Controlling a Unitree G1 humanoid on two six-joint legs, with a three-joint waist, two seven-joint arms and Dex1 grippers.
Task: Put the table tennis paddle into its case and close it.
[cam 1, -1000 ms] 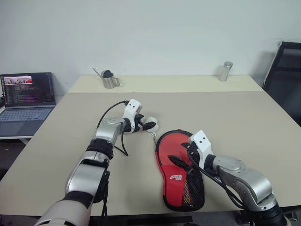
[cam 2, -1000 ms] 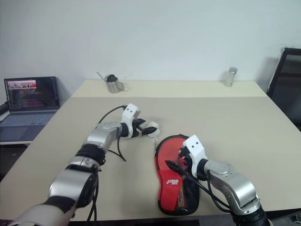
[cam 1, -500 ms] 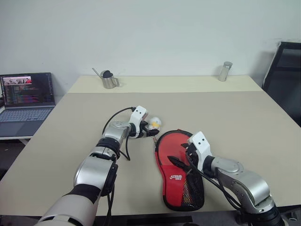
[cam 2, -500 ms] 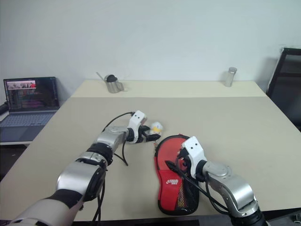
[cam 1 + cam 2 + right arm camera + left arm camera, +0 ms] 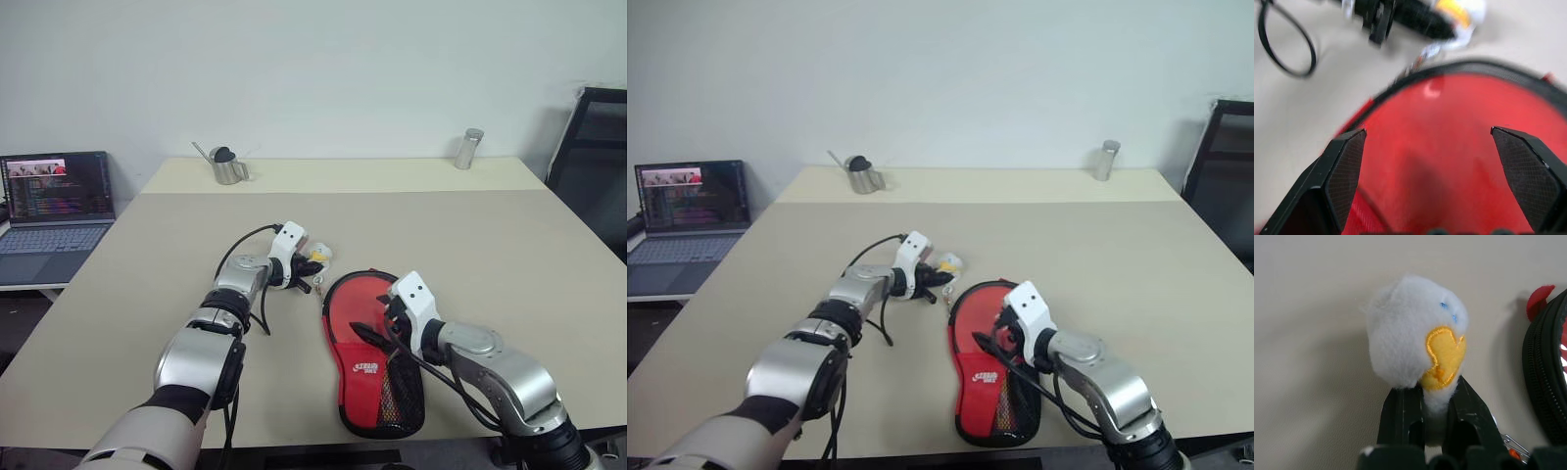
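Red case [image 5: 370, 352] lying flat on the tabletop [image 5: 509, 245], paddle likely inside. Left fingers [image 5: 1400, 416] pinching the fluffy white zip toy [image 5: 1415, 352]. Right fingers [image 5: 1347, 166] spread over case. Zipping left.

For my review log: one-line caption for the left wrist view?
Left gripper shut on white plush charm beside the case.

White brand print is showing on the red case [image 5: 370, 370], too small to be read here.
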